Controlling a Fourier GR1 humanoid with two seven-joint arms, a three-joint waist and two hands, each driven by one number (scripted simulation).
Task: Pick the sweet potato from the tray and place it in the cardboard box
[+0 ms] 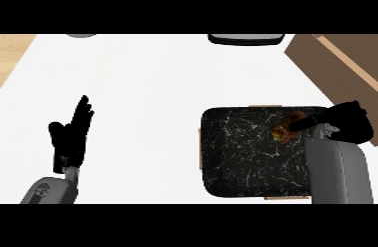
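Orange-brown sweet potato (284, 129) on black marbled square tray (236, 158).
Lies against black right hand (348, 123) at tray's right edge; cannot tell whether gripped.

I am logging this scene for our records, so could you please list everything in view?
counter: one, white, fills most of the view
tray: one, black with white veins, lower right of the counter
sweet potato: one, orange-brown, on the tray's far right part
cardboard box: one, brown, upper right, partly cut off
dark object: one, black-rimmed, top edge, cut off, unidentifiable
grey object: one, top left edge, mostly cut off
left hand: one, black, open, resting at left
right hand: one, black, at the sweet potato
left forearm, right forearm: two, grey, lower edge
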